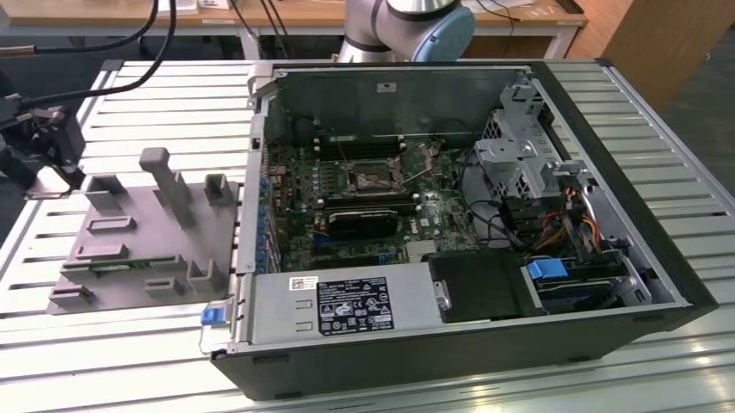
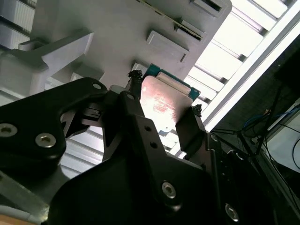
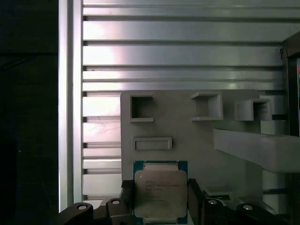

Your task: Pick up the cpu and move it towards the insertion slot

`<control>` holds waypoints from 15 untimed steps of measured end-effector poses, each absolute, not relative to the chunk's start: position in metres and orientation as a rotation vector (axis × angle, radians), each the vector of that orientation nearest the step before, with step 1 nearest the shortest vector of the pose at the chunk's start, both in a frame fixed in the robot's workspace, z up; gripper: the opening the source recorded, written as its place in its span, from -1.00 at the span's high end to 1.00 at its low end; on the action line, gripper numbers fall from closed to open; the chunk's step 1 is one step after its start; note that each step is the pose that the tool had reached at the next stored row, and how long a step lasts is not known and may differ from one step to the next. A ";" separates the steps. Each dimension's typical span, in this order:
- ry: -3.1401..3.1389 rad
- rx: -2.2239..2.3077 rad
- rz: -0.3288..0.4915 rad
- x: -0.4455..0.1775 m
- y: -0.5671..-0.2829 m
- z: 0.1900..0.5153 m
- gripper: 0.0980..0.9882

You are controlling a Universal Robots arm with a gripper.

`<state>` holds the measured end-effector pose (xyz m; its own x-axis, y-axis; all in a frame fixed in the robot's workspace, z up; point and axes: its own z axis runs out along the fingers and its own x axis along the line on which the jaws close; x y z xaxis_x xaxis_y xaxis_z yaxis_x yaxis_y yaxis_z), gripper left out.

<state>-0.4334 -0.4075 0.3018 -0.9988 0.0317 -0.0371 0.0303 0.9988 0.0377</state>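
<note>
Second wrist view: the end effector [image 2: 166,93] is gripping the cpu [image 2: 164,101] by two thin edges, so any jolt is risking a slip or tilt, with the slot [image 1: 373,179] sitting well apart from it.

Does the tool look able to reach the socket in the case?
Probably yes: the case lies open, the socket is uncovered, and the tool, gripping the chip, only has grey posts between.
</note>
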 end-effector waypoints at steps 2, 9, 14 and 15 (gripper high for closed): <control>3.103 0.049 0.058 -0.433 -0.408 0.308 0.00; 3.102 0.052 0.057 -0.433 -0.408 0.327 0.00; 3.102 0.054 0.057 -0.433 -0.408 0.339 0.00; 3.102 0.055 0.058 -0.433 -0.408 0.342 0.00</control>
<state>-0.4334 -0.4075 0.3417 -0.9986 0.0360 -0.0383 0.0346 0.9987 0.0377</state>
